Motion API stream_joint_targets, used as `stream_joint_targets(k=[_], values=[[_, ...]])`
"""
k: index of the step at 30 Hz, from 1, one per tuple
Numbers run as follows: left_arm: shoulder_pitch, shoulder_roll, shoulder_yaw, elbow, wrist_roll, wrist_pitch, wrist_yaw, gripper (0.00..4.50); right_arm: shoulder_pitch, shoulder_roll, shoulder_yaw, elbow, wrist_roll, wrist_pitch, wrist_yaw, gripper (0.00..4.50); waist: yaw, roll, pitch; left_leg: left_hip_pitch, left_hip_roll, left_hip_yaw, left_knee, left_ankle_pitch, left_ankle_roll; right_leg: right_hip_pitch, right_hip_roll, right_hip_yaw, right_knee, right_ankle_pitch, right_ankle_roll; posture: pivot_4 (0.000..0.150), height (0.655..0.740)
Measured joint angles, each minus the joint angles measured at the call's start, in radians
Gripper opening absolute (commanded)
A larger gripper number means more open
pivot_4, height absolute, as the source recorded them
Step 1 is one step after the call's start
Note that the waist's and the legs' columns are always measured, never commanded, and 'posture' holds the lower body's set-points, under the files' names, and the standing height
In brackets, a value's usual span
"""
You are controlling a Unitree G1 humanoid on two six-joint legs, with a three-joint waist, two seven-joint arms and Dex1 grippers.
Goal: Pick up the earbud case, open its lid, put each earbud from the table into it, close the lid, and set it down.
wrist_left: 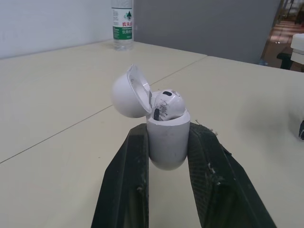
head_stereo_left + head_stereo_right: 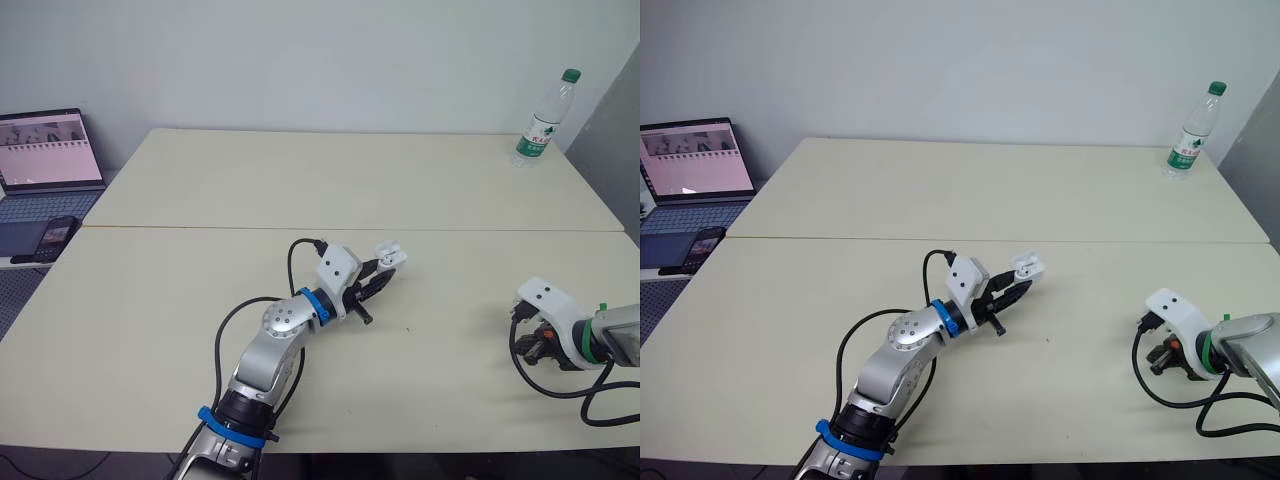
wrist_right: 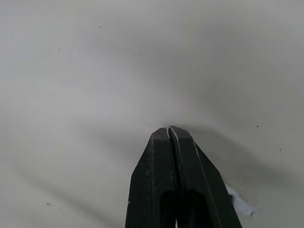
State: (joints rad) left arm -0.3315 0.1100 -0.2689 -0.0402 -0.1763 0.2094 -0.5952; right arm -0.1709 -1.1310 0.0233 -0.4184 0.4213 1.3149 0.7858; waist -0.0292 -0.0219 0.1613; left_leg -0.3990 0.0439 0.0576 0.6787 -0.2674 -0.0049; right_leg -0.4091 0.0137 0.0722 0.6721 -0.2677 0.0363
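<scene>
Case, lid open with one earbud seated, sits pinched in our left gripper above the desk, so we keep it upright while our right gripper, pressed together, works.

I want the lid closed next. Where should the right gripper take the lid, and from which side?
Probably the lid by its domed back, from the side away from the earbud: it stands tilted open there, while the left gripper clamps the earbud case body.

earbud case: glossy plastic | end effector fingers: matt, scuffed | table: matt, smooth
</scene>
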Motion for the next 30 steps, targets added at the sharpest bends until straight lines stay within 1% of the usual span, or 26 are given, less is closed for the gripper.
stream_joint_targets(k=[4, 7, 10, 11, 13, 17, 18, 19, 23, 25, 30], values=[[0.000, 0.000, 0.000, 0.000, 0.000, 0.000, -0.005, 0.77, 0.004, -0.016, -0.004, 0.002, 0.001, -0.037, 0.018, 0.04, 0.000, 0.000, 0.000, 0.000, 0.000, 0.000, 0.000, 0.000, 0.000, 0.000, 0.000, 0.000, 0.000, 0.000, 0.000, 0.150, 0.7362], [0.000, 0.000, 0.000, 0.000, 0.000, 0.000, -0.005, 0.77, 0.039, -0.087, -0.024, 0.002, 0.016, -0.098, 0.083, 0.04, 0.000, 0.000, 0.000, 0.000, 0.000, 0.000, 0.000, 0.000, 0.000, 0.000, 0.000, 0.000, -0.001, 0.000, 0.000, 0.150, 0.7362], [0.000, -0.001, 0.000, 0.000, 0.000, -0.001, -0.005, 0.77, 0.074, -0.148, -0.061, 0.024, 0.015, -0.210, 0.149, 0.04, 0.000, 0.000, 0.000, 0.000, 0.000, 0.000, 0.000, 0.000, 0.000, 0.000, 0.000, 0.000, -0.001, 0.000, 0.000, 0.150, 0.7362], [0.000, -0.001, 0.000, 0.000, 0.000, -0.001, -0.005, 0.77, 0.081, -0.165, -0.063, 0.043, 0.004, -0.253, 0.167, 0.19, 0.000, 0.000, 0.000, 0.000, 0.000, 0.001, 0.000, 0.000, 0.000, 0.000, 0.000, 0.000, -0.001, 0.000, 0.000, 0.150, 0.7362], [0.000, -0.001, 0.000, 0.000, 0.000, -0.001, -0.005, 0.77, 0.088, -0.190, -0.070, 0.115, -0.029, -0.365, 0.200, 0.65, 0.000, 0.000, 0.000, 0.000, 0.000, 0.001, 0.000, 0.000, 0.000, 0.000, 0.000, 0.000, -0.001, 0.000, 0.000, 0.150, 0.7362], [0.000, -0.002, -0.001, 0.001, 0.000, -0.001, -0.005, 0.77, 0.138, -0.231, -0.085, 0.202, -0.073, -0.498, 0.266, 2.05, 0.000, 0.000, 0.000, 0.000, 0.000, 0.001, -0.001, 0.000, 0.000, 0.000, 0.000, 0.000, -0.001, 0.000, 0.000, 0.150, 0.7362], [0.000, -0.002, -0.001, 0.001, 0.000, -0.001, -0.006, 0.77, 0.154, -0.239, -0.087, 0.209, -0.082, -0.510, 0.279, 2.46, 0.000, 0.000, 0.000, 0.000, 0.000, 0.000, -0.001, 0.000, 0.000, 0.000, 0.000, 0.000, -0.001, 0.000, 0.000, 0.150, 0.7362], [0.000, -0.001, -0.001, 0.001, 0.000, -0.001, -0.006, 0.77, 0.160, -0.240, -0.089, 0.209, -0.083, -0.505, 0.284, 2.77, -0.001, 0.000, 0.000, 0.000, 0.000, 0.001, -0.001, 0.000, 0.000, 0.000, 0.000, 0.000, -0.001, 0.000, 0.000, 0.150, 0.7362], [0.002, 0.000, -0.001, 0.001, 0.000, -0.001, -0.006, 0.77, 0.150, -0.228, -0.090, 0.149, -0.066, -0.358, 0.252, 2.77, -0.002, 0.000, 0.000, 0.000, 0.001, 0.000, -0.001, 0.000, 0.000, 0.000, 0.000, 0.000, 0.000, 0.000, 0.000, 0.150, 0.7362], [0.003, 0.000, -0.001, 0.001, 0.000, -0.001, -0.005, 0.77, 0.132, -0.201, -0.090, 0.107, -0.044, -0.262, 0.217, 2.77, -0.002, 0.000, 0.000, 0.000, 0.001, 0.000, 0.000, 0.000, 0.000, 0.000, 0.000, 0.000, 0.000, 0.000, 0.000, 0.150, 0.7362], [0.005, 0.000, -0.001, 0.001, 0.000, -0.001, -0.006, 0.77, 0.130, -0.130, -0.091, 0.031, -0.023, -0.110, 0.134, 2.77, 0.000, 0.000, 0.000, -0.001, 0.000, 0.000, 0.000, 0.000, 0.000, 0.000, 0.000, 0.000, -0.001, 0.000, 0.000, 0.150, 0.7362]])
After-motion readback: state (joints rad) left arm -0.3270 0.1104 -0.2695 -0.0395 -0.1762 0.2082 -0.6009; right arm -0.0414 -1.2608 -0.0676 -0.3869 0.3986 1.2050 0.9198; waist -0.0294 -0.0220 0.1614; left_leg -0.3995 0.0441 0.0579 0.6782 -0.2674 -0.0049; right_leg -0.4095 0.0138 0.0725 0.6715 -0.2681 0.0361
